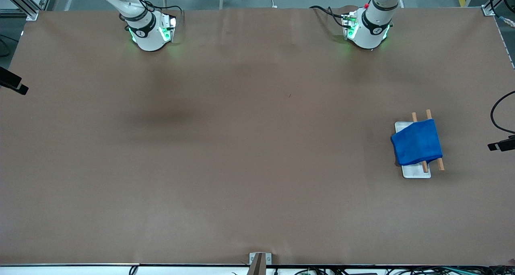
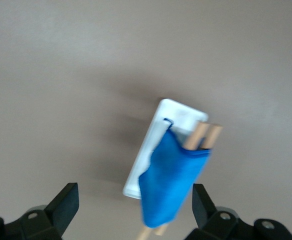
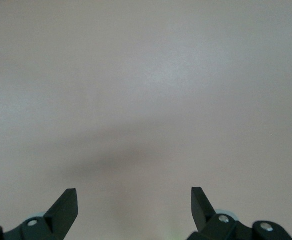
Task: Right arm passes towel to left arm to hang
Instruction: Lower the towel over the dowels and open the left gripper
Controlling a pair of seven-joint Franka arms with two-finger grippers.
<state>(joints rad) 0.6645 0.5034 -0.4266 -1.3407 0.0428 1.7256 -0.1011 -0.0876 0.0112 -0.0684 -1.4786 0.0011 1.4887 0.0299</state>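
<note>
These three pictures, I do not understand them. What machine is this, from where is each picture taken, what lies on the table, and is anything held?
The machine is two white robot arms bolted to a brown table. The big picture looks down from a high camera facing them, so only their bases show along its top: the right arm and the left arm, the one with a small red knob.

The other two pictures come from cameras on each arm's wrist, looking down past its own black fingers. The left gripper is open, above the towel. The right gripper is open too, over bare table.

On the table, toward the left arm's end, stands a small rack: a white base with two wooden rods. A blue towel is draped over the rods.

Neither gripper holds anything.
</note>
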